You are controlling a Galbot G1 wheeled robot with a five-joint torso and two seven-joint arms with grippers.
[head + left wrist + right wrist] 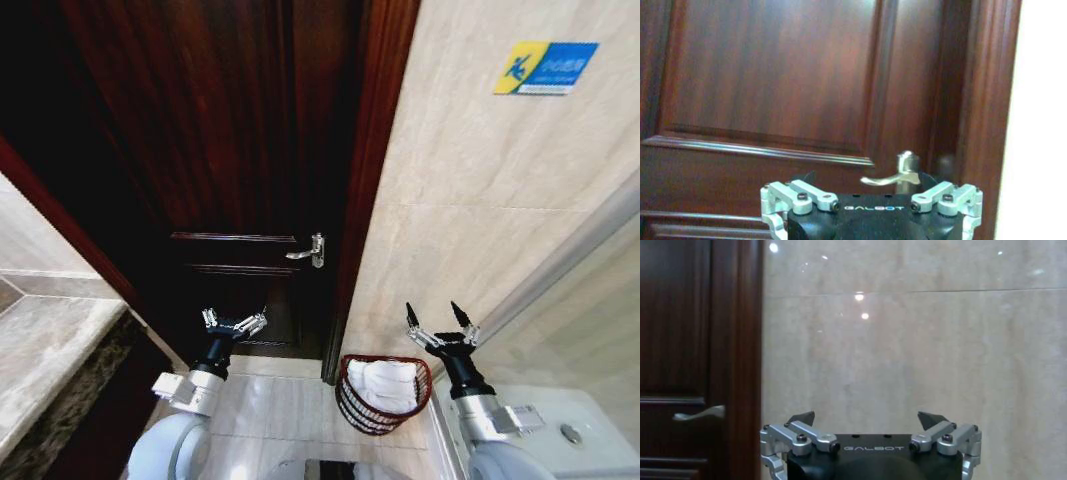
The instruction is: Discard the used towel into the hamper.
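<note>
The hamper (352, 408), a small round red-brown wire basket, stands on the floor in the corner between the door frame and the beige wall. A white towel (385, 384) lies crumpled inside it, below the rim. My left gripper (234, 320) hovers open in front of the dark door, to the left of the hamper and apart from it. My right gripper (440, 322) is open and holds nothing, just above and right of the hamper's rim. The left wrist view has the left gripper (870, 181) facing the door. The right wrist view has the right gripper (867, 419) facing the wall.
A dark wooden door (220, 150) with a silver lever handle (308, 252) stands straight ahead. The beige tiled wall (480, 200) carries a blue and yellow sign (545, 67). A stone counter (50, 350) runs along the left. A white fixture (565, 420) sits at the lower right.
</note>
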